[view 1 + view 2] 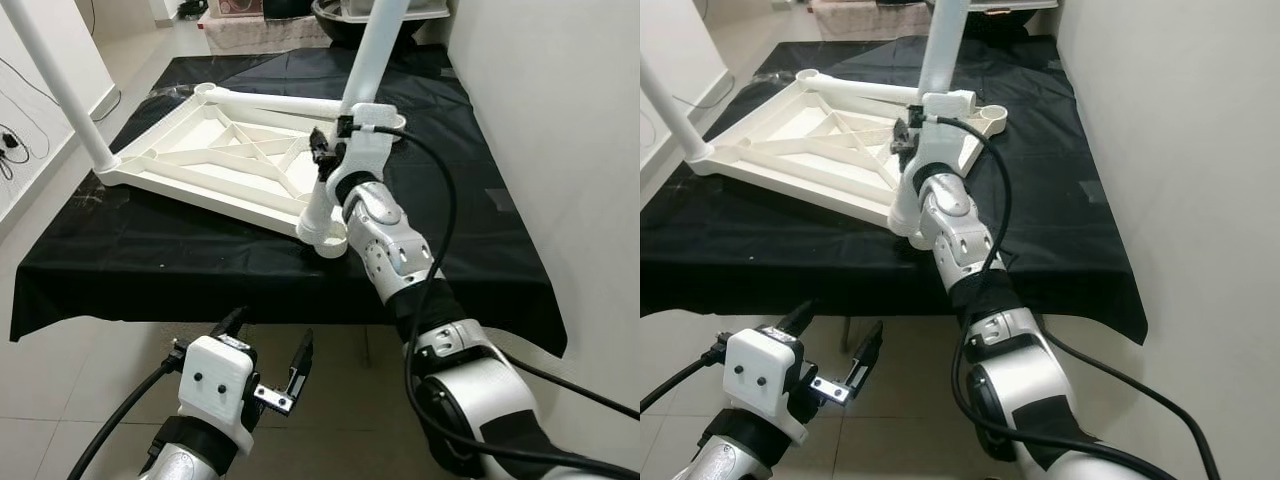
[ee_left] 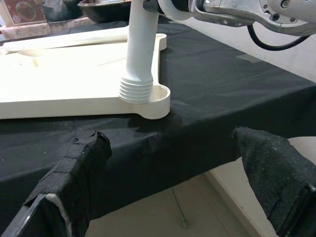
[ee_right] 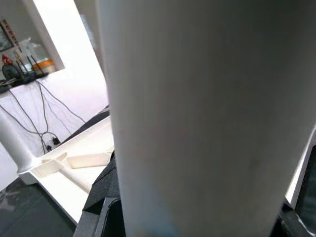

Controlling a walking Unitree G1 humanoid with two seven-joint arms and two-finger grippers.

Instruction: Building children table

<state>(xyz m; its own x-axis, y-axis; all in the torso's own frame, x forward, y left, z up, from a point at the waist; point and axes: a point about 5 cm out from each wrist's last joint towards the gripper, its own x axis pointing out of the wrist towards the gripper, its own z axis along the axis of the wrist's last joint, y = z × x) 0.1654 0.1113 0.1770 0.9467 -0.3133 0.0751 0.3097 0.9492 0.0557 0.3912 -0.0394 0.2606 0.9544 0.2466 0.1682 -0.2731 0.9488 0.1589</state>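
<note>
A white children's tabletop (image 1: pixel 215 160) lies upside down on a black-covered table (image 1: pixel 130 260). One white leg (image 1: pixel 55 85) stands in its near left corner socket, and another leg lies along its far edge (image 1: pixel 270 100). My right gripper (image 1: pixel 325 155) is shut on a third white leg (image 1: pixel 370 60), held upright with its threaded end (image 2: pixel 136 91) at the near right corner socket (image 1: pixel 330 240). In the right wrist view that leg (image 3: pixel 197 118) is very close. My left gripper (image 1: pixel 270 360) is held open in front of the table's front edge, nothing between its fingers (image 2: pixel 74 182).
A white wall (image 1: pixel 560 120) runs close along the table's right side. Tiled floor (image 1: pixel 60 400) lies in front of and left of the table. Cables hang down a white wall at far left (image 1: pixel 15 140). Dark items and a box stand beyond the table's far end (image 1: pixel 270 20).
</note>
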